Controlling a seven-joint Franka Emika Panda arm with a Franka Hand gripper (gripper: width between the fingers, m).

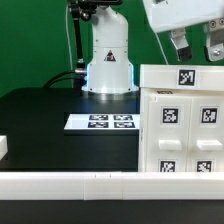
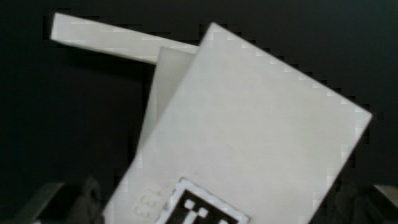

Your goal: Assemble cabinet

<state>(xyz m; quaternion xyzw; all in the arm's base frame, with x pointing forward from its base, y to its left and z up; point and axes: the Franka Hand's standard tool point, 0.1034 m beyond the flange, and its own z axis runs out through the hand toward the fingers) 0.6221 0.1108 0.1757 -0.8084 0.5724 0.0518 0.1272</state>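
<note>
The cabinet (image 1: 180, 120) is a large white box-shaped body with several black-and-white tags, standing at the exterior view's right on the black table. My gripper (image 1: 196, 50) hangs just above its top edge, apart from it, with the two fingers (image 1: 178, 46) spread wide and nothing between them. In the wrist view the cabinet (image 2: 249, 120) fills most of the picture as a slanted white face with one tag near the gripper (image 2: 222, 208). The dark fingertips (image 2: 71, 203) show faintly on either side of it. A second white edge (image 2: 107, 38) juts out beyond the face.
The marker board (image 1: 100, 121) lies flat in front of the robot's white base (image 1: 108, 60). A long white rail (image 1: 70, 183) runs along the table's front edge. A small white block (image 1: 3, 148) sits at the exterior view's far left.
</note>
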